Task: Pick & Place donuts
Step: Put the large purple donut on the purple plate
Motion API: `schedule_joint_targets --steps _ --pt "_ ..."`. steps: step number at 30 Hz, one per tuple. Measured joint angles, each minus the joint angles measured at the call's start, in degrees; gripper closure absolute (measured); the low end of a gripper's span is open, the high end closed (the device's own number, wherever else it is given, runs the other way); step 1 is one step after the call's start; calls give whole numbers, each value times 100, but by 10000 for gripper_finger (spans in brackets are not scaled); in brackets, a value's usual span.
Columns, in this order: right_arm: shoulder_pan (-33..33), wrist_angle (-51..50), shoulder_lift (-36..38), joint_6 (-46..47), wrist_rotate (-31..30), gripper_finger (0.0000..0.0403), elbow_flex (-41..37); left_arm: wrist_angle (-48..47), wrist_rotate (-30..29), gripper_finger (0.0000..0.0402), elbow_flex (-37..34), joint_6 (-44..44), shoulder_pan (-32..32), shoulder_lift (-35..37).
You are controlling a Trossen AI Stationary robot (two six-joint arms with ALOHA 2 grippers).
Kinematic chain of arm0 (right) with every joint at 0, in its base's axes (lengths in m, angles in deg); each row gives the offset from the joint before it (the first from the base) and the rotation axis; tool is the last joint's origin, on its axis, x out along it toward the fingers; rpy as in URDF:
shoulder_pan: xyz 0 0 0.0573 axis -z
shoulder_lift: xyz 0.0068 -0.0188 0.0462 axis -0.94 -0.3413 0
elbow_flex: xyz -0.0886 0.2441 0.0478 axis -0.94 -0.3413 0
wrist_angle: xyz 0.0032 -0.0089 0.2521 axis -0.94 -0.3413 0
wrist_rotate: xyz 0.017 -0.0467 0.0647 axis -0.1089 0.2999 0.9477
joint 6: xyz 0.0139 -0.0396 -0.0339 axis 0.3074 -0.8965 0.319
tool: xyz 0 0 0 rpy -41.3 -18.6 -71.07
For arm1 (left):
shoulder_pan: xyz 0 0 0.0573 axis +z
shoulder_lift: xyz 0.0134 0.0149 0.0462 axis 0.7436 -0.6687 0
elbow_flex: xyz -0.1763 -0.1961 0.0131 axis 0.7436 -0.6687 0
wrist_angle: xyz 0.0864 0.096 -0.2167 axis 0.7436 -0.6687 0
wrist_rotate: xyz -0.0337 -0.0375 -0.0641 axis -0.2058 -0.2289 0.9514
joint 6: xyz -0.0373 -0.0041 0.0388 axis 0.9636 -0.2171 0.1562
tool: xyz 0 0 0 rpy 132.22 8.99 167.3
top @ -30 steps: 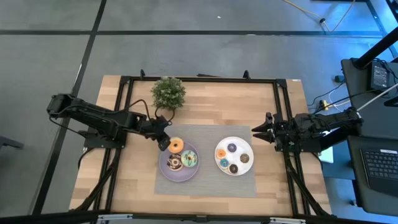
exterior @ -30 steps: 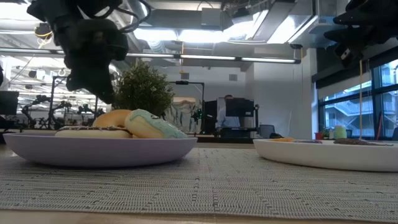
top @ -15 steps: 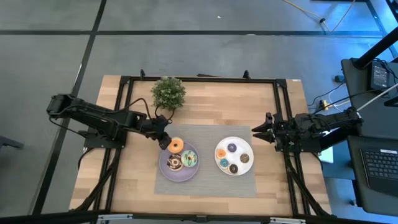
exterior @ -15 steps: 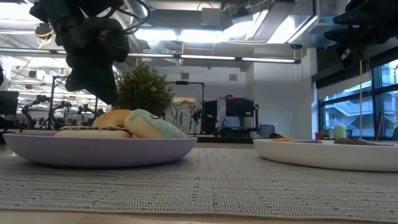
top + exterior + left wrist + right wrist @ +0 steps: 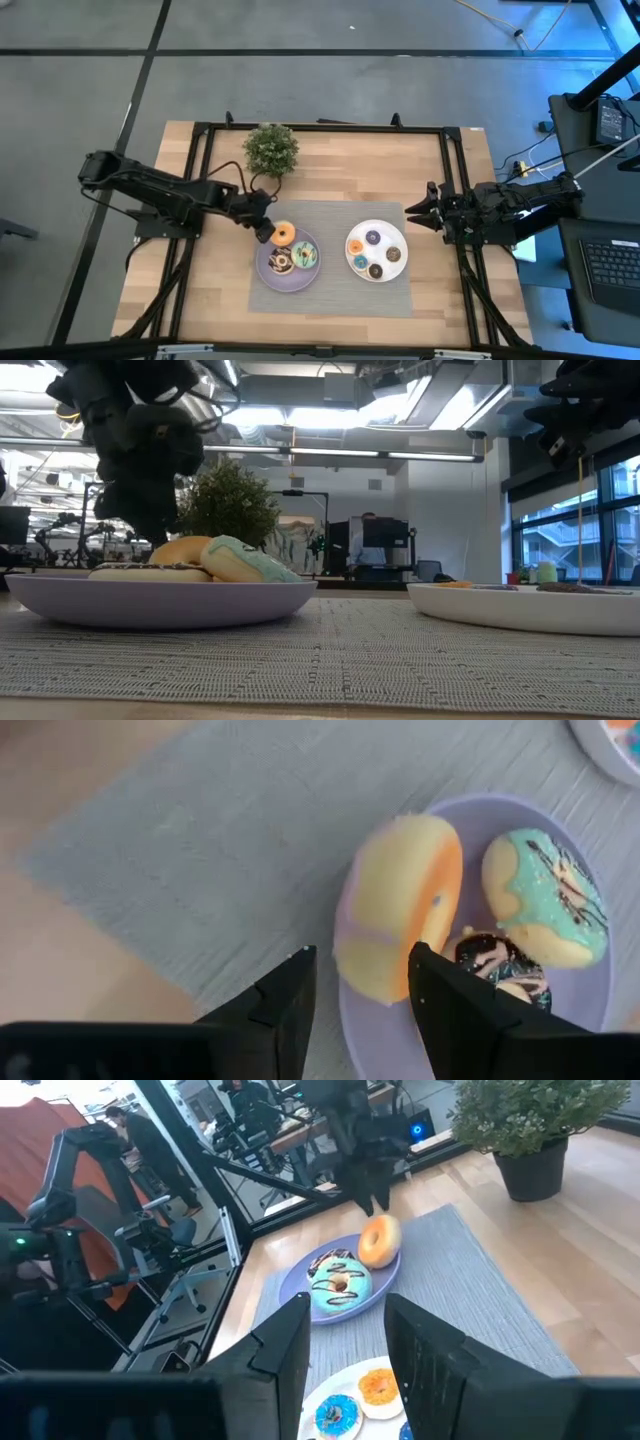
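An orange-iced donut (image 5: 400,915) leans tilted on the far left rim of the lilac plate (image 5: 286,283). A green-iced donut (image 5: 306,256) lies tilted and a chocolate donut (image 5: 280,262) lies flat on that plate beside it. My left gripper (image 5: 360,982) hovers open just left of the orange donut, its fingers on either side of the donut's lower edge. A white plate (image 5: 377,225) to the right carries several tinier donuts. My right gripper (image 5: 412,214) waits open at the table's right side with nothing between its fingers.
Both plates stand on a grey mat (image 5: 330,292). A small potted plant (image 5: 270,148) stands at the far edge, just behind my left gripper. Bare wood lies left of the mat and along the near edge.
My left gripper has opened wider and come down a little by the orange donut. The donut stays where it was, leaning on the lilac plate's rim.
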Motion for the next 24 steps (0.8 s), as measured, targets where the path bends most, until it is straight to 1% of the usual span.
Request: schedule_joint_targets --steps 2,7,11,14,18,24 --pt "1 -2 -2 -8 0 271 0 148 93 249 -44 12 -39 -113" --pt "-1 -28 0 -17 -2 271 0 421 88 249 -66 9 -114 -395" --pt "0 -28 -2 -17 -2 271 0 468 102 249 -64 -73 -114 -631" --pt "-1 -28 0 -4 -2 271 0 499 221 253 -64 -75 -107 -800" --pt "0 -27 0 -4 -2 271 0 733 491 281 -64 -86 -109 -899" --pt "0 -31 -2 -11 -2 271 0 974 487 345 -66 -88 -108 -771"
